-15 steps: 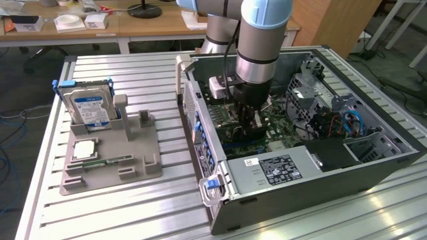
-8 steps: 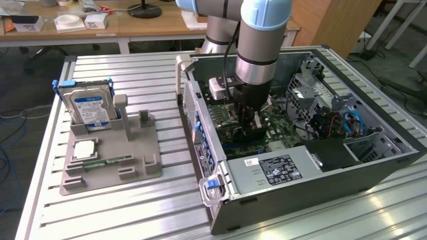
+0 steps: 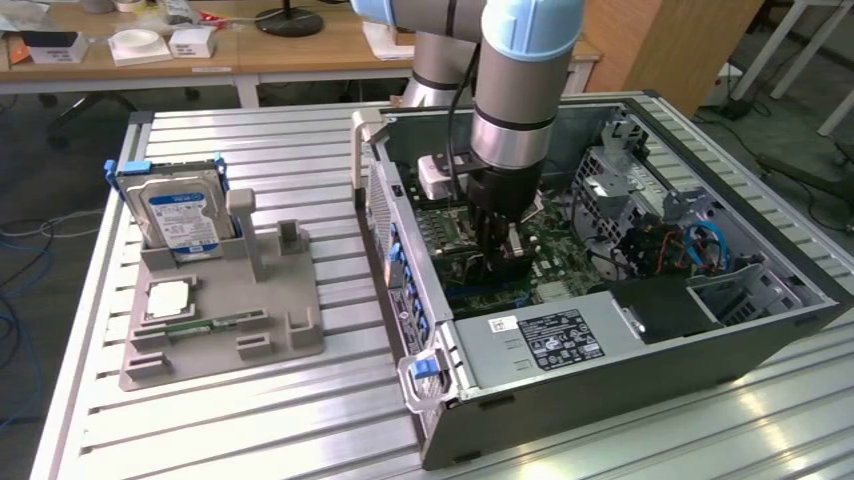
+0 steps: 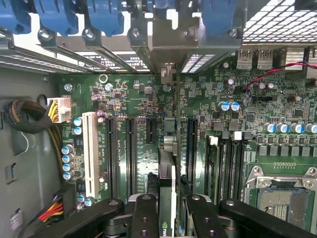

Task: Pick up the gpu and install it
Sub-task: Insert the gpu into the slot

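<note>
**One card, edge-on over the motherboard**

One arm reaches down into the open computer case (image 3: 747,300) at the centre of the exterior view, its gripper (image 3: 497,245) low over the motherboard (image 3: 561,255). In the wrist view, the gripper (image 4: 166,213) sits at the bottom centre, fingers (image 4: 144,218) closed on the gpu (image 4: 167,173), which stands edge-on as a thin vertical strip running up the middle of the frame. Its metal bracket end (image 4: 168,74) reaches toward the rear slot openings under the blue latches (image 4: 106,20) along the top.

To my eye the card sits between the black expansion slots (image 4: 130,153), roughly over one of them. Whether it is seated I cannot tell. If the edge is slightly off the slot, pressing could jam it or flex the board; the bracket could also catch the case's rear wall.

Left of the case, the grey fixture (image 3: 220,320) holds a hard drive (image 3: 180,215) and a small memory stick (image 3: 207,326).
</note>
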`<state>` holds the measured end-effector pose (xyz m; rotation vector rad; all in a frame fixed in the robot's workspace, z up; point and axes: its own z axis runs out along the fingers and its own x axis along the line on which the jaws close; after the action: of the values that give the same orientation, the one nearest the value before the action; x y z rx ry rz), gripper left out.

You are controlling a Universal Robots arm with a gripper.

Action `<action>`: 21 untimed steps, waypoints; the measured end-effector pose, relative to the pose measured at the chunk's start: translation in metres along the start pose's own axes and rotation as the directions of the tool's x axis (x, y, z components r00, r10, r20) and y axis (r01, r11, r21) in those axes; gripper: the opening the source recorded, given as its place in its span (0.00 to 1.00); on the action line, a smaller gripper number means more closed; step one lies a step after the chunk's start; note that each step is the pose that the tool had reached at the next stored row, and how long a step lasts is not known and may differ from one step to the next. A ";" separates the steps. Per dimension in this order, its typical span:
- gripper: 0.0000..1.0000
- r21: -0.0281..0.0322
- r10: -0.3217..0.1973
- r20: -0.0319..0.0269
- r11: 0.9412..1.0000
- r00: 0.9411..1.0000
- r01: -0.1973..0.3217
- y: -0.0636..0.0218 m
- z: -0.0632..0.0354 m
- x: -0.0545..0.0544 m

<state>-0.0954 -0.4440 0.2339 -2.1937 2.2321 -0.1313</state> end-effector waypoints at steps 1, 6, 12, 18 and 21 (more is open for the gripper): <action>0.26 0.000 0.000 0.000 1.000 1.000 0.000 0.0002 0.0001 0.000; 0.26 0.000 0.000 -0.001 1.000 1.000 0.000 0.0011 0.0025 0.000; 0.26 0.000 0.000 -0.001 1.000 1.000 0.000 0.0016 0.0052 0.000; 0.26 0.000 0.000 0.000 1.000 1.000 0.000 0.0016 0.0055 0.000; 0.26 0.000 0.000 0.000 1.000 1.000 0.000 0.0016 0.0055 0.000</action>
<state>-0.0966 -0.4440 0.2283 -2.1936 2.2322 -0.1315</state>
